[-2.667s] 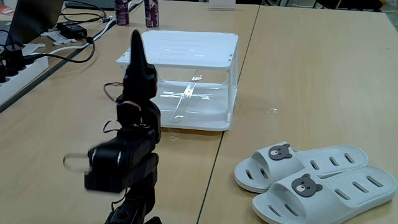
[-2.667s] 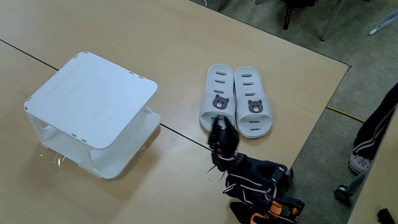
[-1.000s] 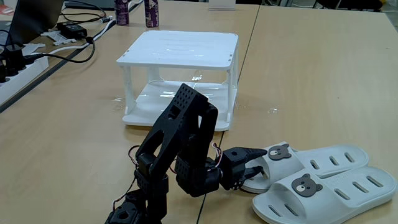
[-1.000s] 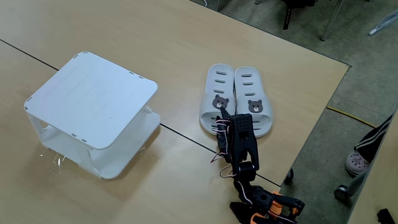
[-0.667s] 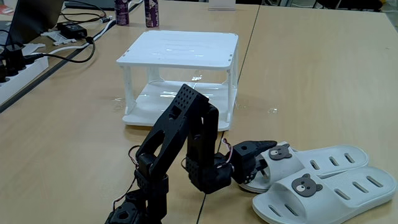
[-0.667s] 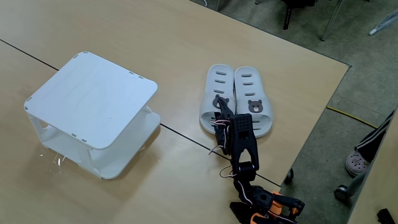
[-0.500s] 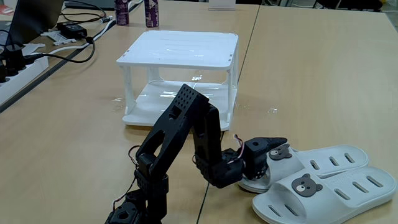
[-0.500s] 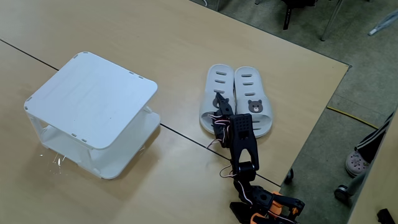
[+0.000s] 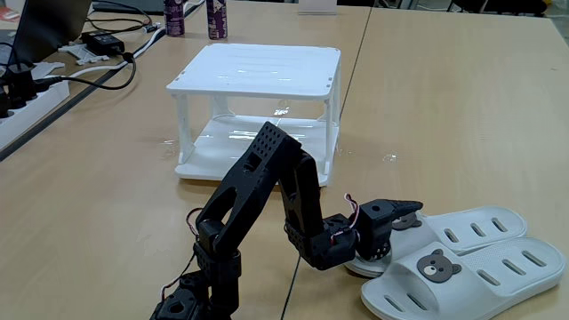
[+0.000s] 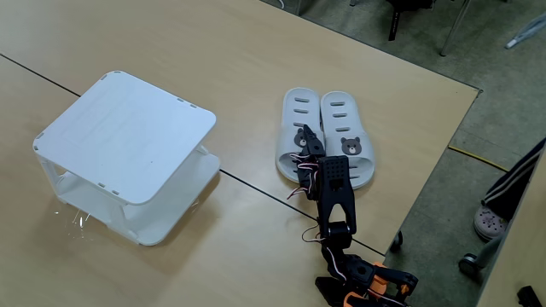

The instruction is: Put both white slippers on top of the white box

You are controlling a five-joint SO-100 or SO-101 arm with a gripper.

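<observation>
Both white slippers lie side by side on the wooden table, touching each other, well apart from the white box, and the flat top of the box carries nothing. So you are at the first step: taking hold of the first slipper.

Your gripper is low over the strap of the slipper that is nearer to the box, just at its bear-face badge; in a fixed view from above the tip covers part of that badge. The fingers are apart, but I cannot tell how wide or if they are closing, and I also cannot tell if they already touch the strap.

For the next move, I think you need one finger under the strap and one above it, then close, lift until the sole is free from the other slipper, and carry it toward the box. The rubber is soft and the slipper is long, so it may tilt or drag its neighbour when you lift.
</observation>
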